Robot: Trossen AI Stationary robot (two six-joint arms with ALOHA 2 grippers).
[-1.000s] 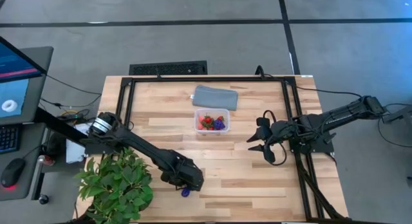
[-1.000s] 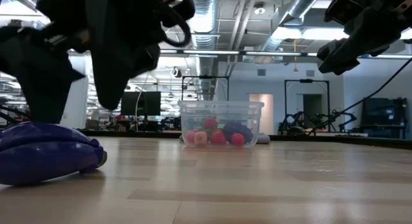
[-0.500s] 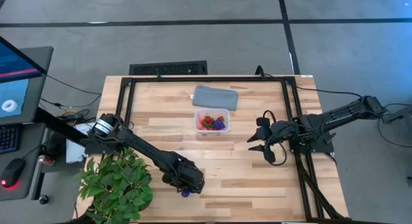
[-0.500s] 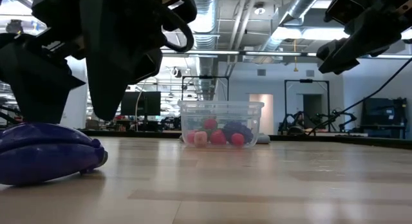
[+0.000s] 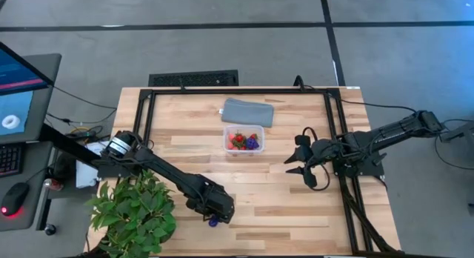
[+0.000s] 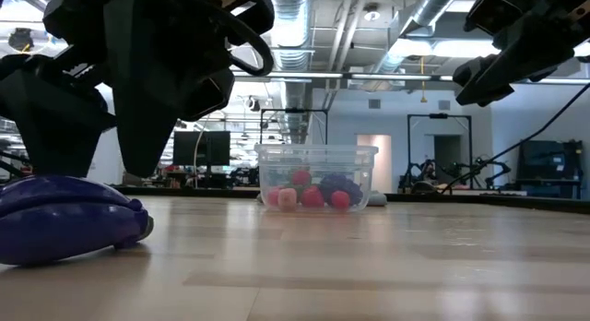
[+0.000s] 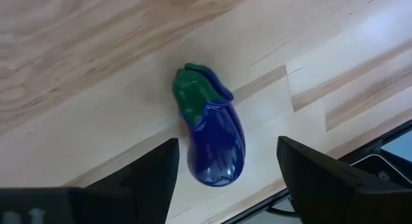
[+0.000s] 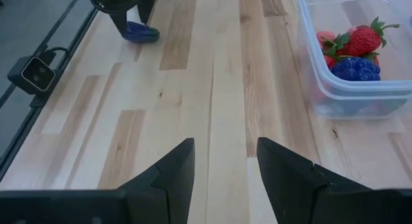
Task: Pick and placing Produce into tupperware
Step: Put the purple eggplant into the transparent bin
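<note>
Left gripper (image 7: 228,176): fingers spread wide and holding nothing, poised directly over the toy eggplant (image 7: 212,137), one finger on either side of it, so a descent would straddle it.
Toy eggplant: dark purple with a green cap, lying on its side on the wooden table (image 5: 289,199) near the front edge, just beside the leafy plant (image 5: 133,213); apparently the one piece of produce not yet in the box.
Contact: from the low view the fingers seem to hang just above the eggplant (image 6: 64,219), not touching, though the angle makes this hard to confirm.
Tupperware (image 5: 244,139): clear box, mid-table, well apart from the eggplant; strawberries (image 8: 364,38) and a blue-purple berry (image 8: 355,68) already sit inside.
Grey pad (image 5: 248,112): just behind the box.
Right gripper (image 8: 225,163): partly open, empty, waiting raised at the right of the box, clear of the left arm's path.
</note>
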